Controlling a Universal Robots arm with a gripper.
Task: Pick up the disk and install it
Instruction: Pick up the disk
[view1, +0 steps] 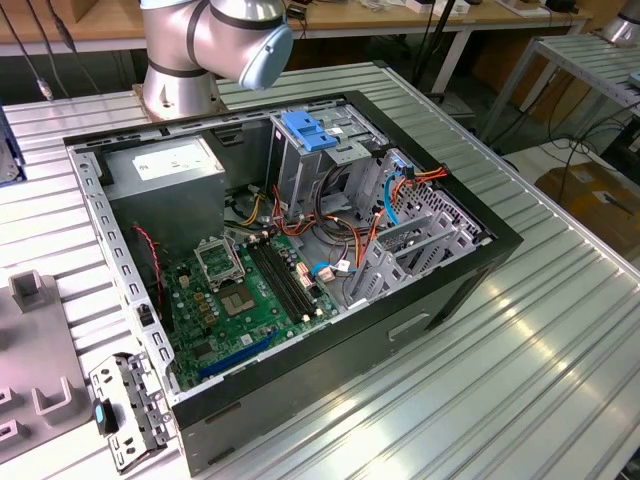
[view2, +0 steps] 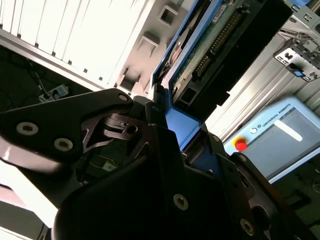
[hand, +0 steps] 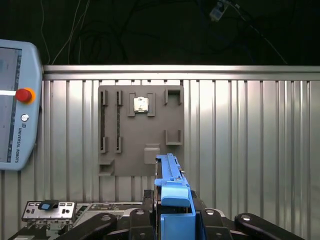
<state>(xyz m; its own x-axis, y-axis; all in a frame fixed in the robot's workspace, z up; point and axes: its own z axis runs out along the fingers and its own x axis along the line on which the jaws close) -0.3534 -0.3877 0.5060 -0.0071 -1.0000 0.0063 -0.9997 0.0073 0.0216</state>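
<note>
Open case (view1: 330, 370) sat mid-frame in the exterior view | its drive cage (view1: 292, 175) upper centre | gripper (hand: 172, 222) clamped the disk (hand: 169, 175) edge-on, in front of the grey fixture plate (hand: 130, 135) | we judged pick-up done, install pending: the disk's rails would need squaring to the cage.

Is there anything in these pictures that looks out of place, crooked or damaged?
Nothing looks damaged or spilled. The disk sits on edge, straight between the fingers of the gripper. The one untidy spot is inside the open computer case: orange and blue cables lie loose beside the drive cage.
</note>
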